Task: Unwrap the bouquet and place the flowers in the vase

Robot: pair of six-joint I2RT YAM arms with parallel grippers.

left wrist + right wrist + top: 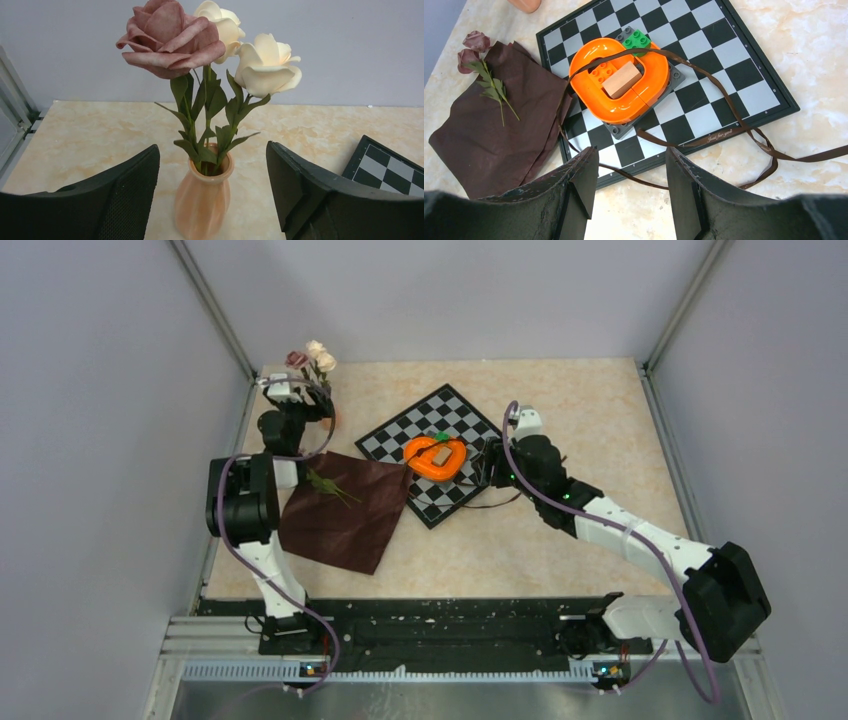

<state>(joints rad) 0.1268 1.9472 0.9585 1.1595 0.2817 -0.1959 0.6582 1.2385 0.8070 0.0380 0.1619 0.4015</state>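
Left tool [212, 148] spread, empty, flanking the vase [202, 200] (three flowers [170, 35] upright inside); loose sprig [491, 82] lies on the cloth [489, 145] left of the chessboard [724, 65], stem slanting boardward, likely nearer the left arm; right tool [631, 152] spread, empty.

Table [580, 410]: beige marbled top.
Chessboard [719, 65]: black and white with a dark frame, lying flat and cornerwise near the table's middle.
Baseplate [618, 131]: grey, on the board.
Heart ring [621, 107]: orange, on the baseplate, enclosing a wooden block [622, 80] and an orange brick [600, 72].
Green brick [635, 40]: at the heart's notch.
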